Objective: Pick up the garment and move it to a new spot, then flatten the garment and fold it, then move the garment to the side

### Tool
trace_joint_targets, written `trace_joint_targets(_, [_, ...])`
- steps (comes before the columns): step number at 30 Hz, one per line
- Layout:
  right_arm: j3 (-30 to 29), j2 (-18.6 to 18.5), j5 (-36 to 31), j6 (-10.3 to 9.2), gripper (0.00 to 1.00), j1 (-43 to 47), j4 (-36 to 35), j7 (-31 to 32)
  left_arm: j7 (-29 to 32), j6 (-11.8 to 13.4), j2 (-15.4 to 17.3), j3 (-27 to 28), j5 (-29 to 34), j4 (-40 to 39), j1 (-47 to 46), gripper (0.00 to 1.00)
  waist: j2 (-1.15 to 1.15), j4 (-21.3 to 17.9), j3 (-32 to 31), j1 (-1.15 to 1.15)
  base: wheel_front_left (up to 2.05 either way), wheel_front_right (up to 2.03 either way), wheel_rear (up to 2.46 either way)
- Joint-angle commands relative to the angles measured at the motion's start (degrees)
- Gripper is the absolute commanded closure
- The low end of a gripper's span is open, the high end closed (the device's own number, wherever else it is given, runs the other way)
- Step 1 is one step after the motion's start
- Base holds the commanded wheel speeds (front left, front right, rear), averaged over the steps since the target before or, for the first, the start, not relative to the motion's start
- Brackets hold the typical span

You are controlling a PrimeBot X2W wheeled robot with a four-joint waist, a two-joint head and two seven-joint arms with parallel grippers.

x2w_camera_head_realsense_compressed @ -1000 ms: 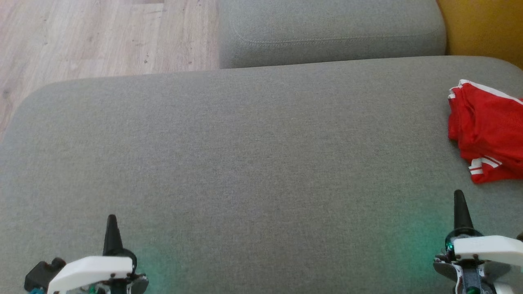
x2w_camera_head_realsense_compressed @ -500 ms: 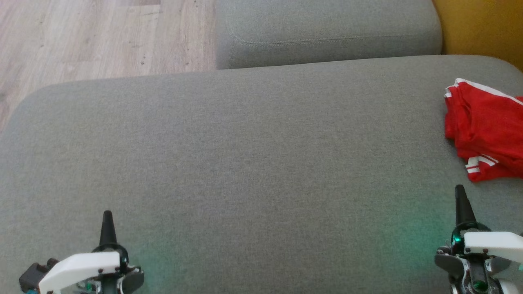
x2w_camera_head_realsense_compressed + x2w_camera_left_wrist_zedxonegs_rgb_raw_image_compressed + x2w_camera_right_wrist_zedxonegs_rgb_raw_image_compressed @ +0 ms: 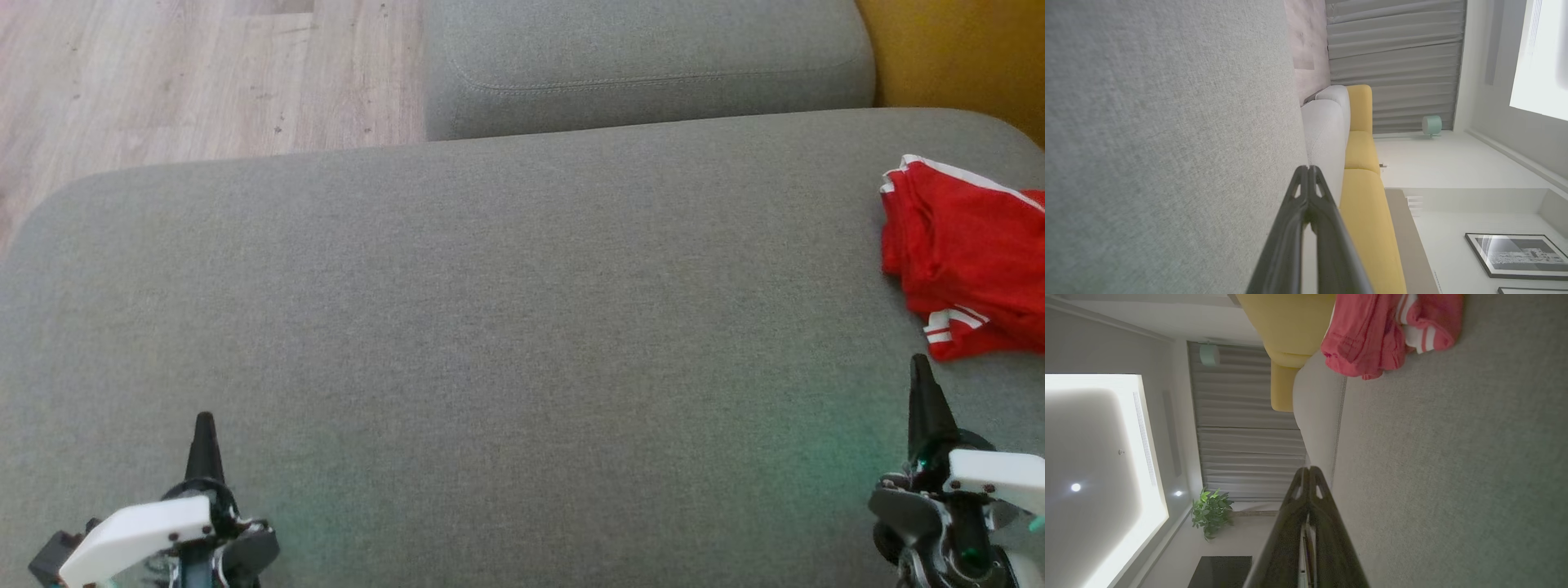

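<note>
Head view — garment (image 3: 967, 253) folded on cushion (image 3: 490, 327), left gripper (image 3: 203, 421), right gripper (image 3: 920, 364) both closed, empty

The left claw (image 3: 203, 423) and right claw (image 3: 921, 369) are showing tapered black fingers (image 3: 1290, 232) and are wearing white, screw-dotted wrist covers (image 3: 135, 531).

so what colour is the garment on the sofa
Red with white stripes at its edges; the head view shows it best.

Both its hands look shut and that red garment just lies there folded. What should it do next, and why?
Probably keep both grippers shut and stay back from the red garment: it lies folded and set aside near the right edge of the grey cushion, just beyond the right gripper's shut fingers.
</note>
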Motion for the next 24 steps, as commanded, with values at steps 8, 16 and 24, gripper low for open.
trace_joint_targets(8, [1.04,-0.49,6.33,-0.04,1.0,-3.83,-2.46,1.84,1.43,-0.89,0.22,2.8,-5.32,-2.52,-3.99,1.0,0.0,-0.29,-0.06,0.0,0.0,0.0,0.0])
trace_joint_targets(16, [1.05,-0.49,6.33,-0.04,1.0,-3.83,-2.46,1.84,1.43,-0.89,0.22,2.8,-5.32,-2.52,-3.99,1.0,0.0,-0.29,-0.06,0.0,0.0,0.0,0.0])
trace_joint_targets(24, [1.05,-0.49,6.33,-0.04,1.0,-3.83,-2.46,1.84,1.43,-0.89,0.22,2.79,-5.32,-2.52,-3.99,1.0,0.0,-0.29,-0.06,0.0,0.0,0.0,0.0])
